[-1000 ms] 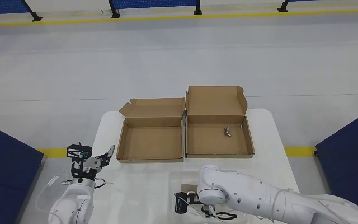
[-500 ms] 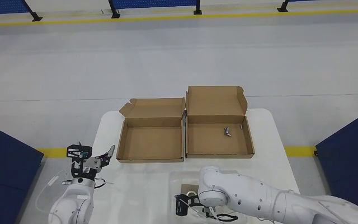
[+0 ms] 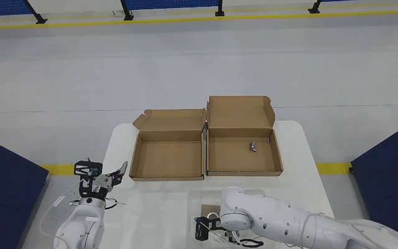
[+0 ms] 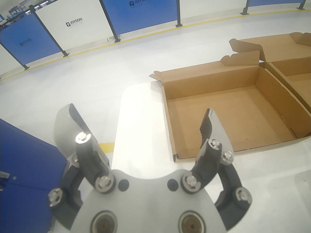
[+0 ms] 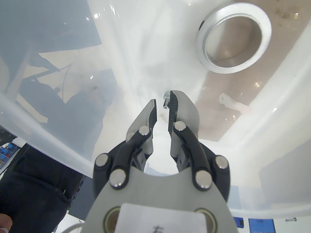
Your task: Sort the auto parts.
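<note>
Over the last second my right arm only settles a touch into the clear bin point(image 5: 279, 61) at the table's near edge. The left gripper point(image 4: 139, 110) stays parked, spread wide, near left. I judge the pick is imminent. The right gripper point(image 5: 162, 99) is narrowed around the screw point(image 5: 166, 100), not yet pinching. The screw is short, silvery and threaded, on the bin floor near a metal ring point(image 5: 233, 37).

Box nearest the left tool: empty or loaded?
Empty: the cardboard box shows only bare floor in the top and left wrist views.
</note>
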